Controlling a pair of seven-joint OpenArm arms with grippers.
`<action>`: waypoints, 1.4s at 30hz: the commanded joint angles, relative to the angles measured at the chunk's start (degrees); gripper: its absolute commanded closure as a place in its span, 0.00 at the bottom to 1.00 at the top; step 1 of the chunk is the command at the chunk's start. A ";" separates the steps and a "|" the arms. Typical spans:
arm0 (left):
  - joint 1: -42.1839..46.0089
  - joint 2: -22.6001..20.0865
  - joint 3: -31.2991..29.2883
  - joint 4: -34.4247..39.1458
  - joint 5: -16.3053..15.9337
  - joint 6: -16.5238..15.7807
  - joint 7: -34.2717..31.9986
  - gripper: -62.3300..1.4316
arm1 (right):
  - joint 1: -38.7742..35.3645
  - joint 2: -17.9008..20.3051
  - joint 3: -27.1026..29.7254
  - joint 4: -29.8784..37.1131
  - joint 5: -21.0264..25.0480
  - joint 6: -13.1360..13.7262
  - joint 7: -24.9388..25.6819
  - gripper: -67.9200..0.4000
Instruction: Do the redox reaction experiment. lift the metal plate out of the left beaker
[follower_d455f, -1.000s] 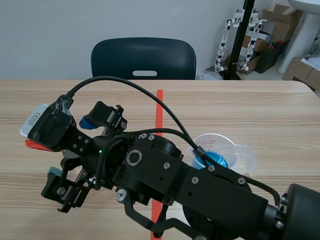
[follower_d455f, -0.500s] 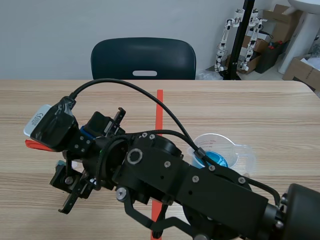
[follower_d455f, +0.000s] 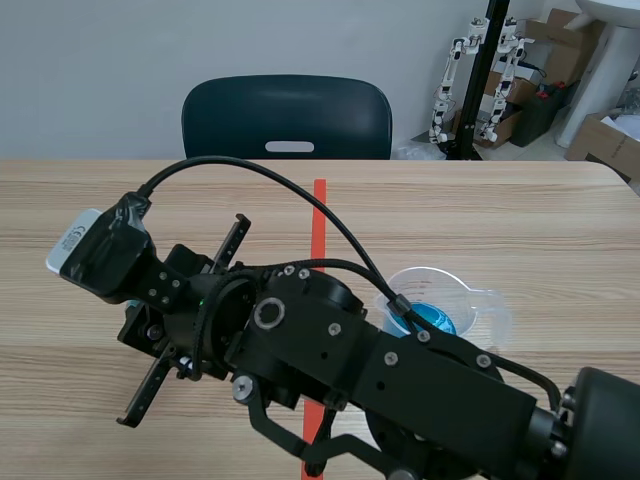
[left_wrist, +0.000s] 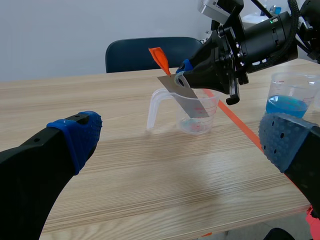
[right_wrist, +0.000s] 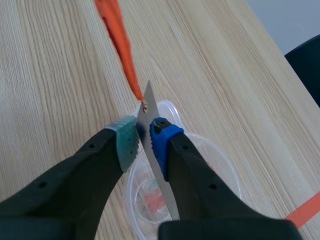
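left gripper (left_wrist: 180, 141): fingers wide apart, nothing between the 2 blue pads (left_wrist: 80, 132). It is held well above the table (left_wrist: 120, 175), facing the work area and touching nothing.

Ahead of it is the left beaker (left_wrist: 186, 120): clear, with handle and spout, upright on the wood just beside the orange tape line (left_wrist: 235, 120). There's a small reddish patch (right_wrist: 152, 200) at its bottom.

metal plate (left_wrist: 186, 98): clamped near its top end by the right gripper (right_wrist: 145, 137), 1 grey-green pad and 1 blue pad pressed on its 2 faces. The plate is tilted, top end leaning toward the beaker's handle side. The upper part is above the rim and the lower end sits inside the beaker's mouth. The right wrist view shows it edge-on, running down over the opening. Can't tell whether the tip touches the bottom.

An orange tag (left_wrist: 159, 56) is fixed at the hole in the plate's top end and sticks out past the fingers.

The right arm (follower_d455f: 400, 380) comes in from the right and reaches past the middle. It hides the left beaker in the scene view.

The second beaker (follower_d455f: 437, 312), clear with blue liquid, stands upright on the other side of the tape line, apart from the left one.

Far side: dark chair (follower_d455f: 285, 115) at the table edge, cardboard boxes (follower_d455f: 600, 135) on the floor beyond.
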 joint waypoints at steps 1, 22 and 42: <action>0.48 -0.04 0.00 0.61 -0.31 0.09 -0.79 0.00 | 1.14 -0.94 0.37 0.70 0.00 -0.15 0.70 0.95; 0.48 -0.04 0.00 0.61 -0.33 0.11 -0.63 0.00 | 1.09 1.14 0.50 1.01 1.88 0.04 2.23 0.98; 0.50 -0.04 0.00 0.61 -0.33 0.11 -0.63 0.00 | 1.09 12.39 1.66 14.69 13.81 0.04 7.39 0.98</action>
